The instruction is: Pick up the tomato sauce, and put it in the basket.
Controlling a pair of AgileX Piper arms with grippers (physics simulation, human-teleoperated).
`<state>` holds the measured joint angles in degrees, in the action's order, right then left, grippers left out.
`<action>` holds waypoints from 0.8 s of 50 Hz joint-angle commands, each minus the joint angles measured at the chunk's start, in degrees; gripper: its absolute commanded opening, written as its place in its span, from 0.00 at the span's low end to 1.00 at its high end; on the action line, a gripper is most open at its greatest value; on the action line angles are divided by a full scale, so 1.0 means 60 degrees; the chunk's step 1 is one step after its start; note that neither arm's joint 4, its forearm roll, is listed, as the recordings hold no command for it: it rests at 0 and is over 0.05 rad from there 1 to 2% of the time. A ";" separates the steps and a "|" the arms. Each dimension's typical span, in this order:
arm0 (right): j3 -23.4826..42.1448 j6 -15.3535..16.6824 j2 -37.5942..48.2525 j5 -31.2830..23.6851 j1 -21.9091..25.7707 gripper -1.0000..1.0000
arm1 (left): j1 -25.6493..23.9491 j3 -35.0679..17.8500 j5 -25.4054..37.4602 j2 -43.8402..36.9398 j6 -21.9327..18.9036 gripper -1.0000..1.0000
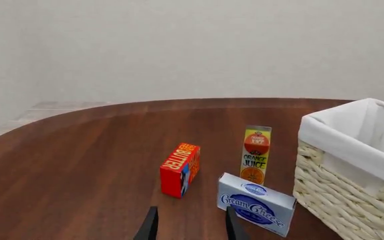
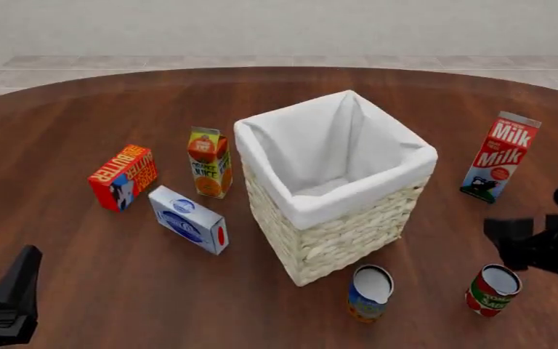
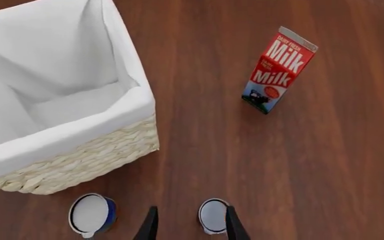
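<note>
Standing upright at the lower right of the front view, the tomato sauce (image 2: 493, 290) is seen just below the right gripper (image 3: 189, 225), whose spread fingers (image 3: 235, 226) frame it untouched. The basket (image 2: 289, 200) sits centre frame; the left gripper (image 1: 190, 225) is also spread.
</note>
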<state>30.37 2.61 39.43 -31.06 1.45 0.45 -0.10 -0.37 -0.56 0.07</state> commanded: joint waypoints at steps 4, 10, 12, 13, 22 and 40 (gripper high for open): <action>-0.0241 0.0465 0.0263 -0.0181 -0.0543 1.00 | 0.0000 0.0013 0.0045 0.0063 -0.0004 1.00; -0.0358 0.0635 0.0242 -0.0187 -0.0695 1.00 | -0.0001 -0.0007 0.0014 0.0015 -0.0003 1.00; -0.0429 0.0658 0.0249 -0.0164 -0.0708 1.00 | 0.0000 -0.0012 0.0026 0.0014 0.0001 1.00; -0.0447 0.0653 0.0263 -0.0149 -0.0718 1.00 | -0.0001 -0.0010 0.0025 0.0022 -0.0003 1.00; -0.0723 0.0831 0.0566 0.0121 -0.0879 1.00 | 0.0001 -0.0001 0.0034 0.0037 -0.0001 1.00; -0.1279 0.0901 0.1272 0.0882 -0.1178 1.00 | 0.0002 0.0015 0.0092 0.0088 0.0000 1.00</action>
<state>24.26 7.77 45.07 -27.80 -4.80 0.46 -0.05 -0.05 -0.23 0.06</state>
